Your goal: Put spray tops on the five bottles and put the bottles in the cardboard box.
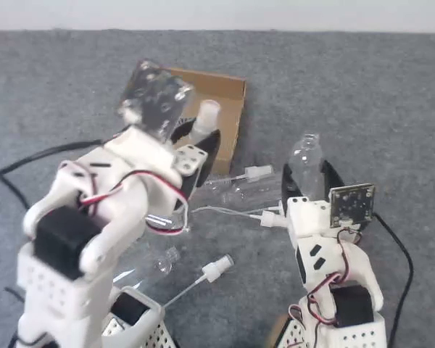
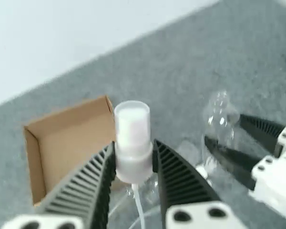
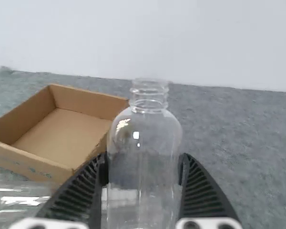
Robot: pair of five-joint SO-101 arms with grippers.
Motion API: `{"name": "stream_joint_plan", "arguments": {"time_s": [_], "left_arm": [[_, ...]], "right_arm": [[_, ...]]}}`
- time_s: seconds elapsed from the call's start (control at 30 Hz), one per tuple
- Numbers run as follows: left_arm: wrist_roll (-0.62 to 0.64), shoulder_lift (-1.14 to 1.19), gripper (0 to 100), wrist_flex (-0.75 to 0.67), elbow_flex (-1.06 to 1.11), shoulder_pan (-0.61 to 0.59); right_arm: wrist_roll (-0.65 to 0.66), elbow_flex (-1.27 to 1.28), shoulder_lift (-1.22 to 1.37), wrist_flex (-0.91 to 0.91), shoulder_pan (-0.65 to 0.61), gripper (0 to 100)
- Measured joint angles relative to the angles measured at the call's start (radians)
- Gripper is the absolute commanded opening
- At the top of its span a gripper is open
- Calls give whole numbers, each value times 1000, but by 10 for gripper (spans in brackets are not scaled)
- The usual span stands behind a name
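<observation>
Spray top [image 2: 132, 126]: upright, clamped between left gripper [image 2: 133, 151] fingers. Clear bottle [image 3: 143, 131]: uncapped, upright, clamped in right gripper [image 3: 143, 164]. Cardboard box [image 3: 20, 157]: nearby.

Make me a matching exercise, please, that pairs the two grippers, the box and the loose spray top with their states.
Things:
1. left gripper
2. right gripper
3. box
4. loose top

States:
A. lies on the table
B. shut on a bottle
C. empty
D. shut on a spray top

Pairs: 1-D, 2-B, 3-C, 4-A.
</observation>
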Motion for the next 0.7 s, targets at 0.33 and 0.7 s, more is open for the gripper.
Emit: {"name": "stream_joint_plan", "arguments": {"time_s": [0.33, 0.7], "left_arm": [[6, -164, 12, -175, 78, 2], [117, -454, 12, -565, 520, -69]], "right_arm": [[0, 32, 3, 0, -103, 59], [0, 32, 3, -2, -170, 59]]}}
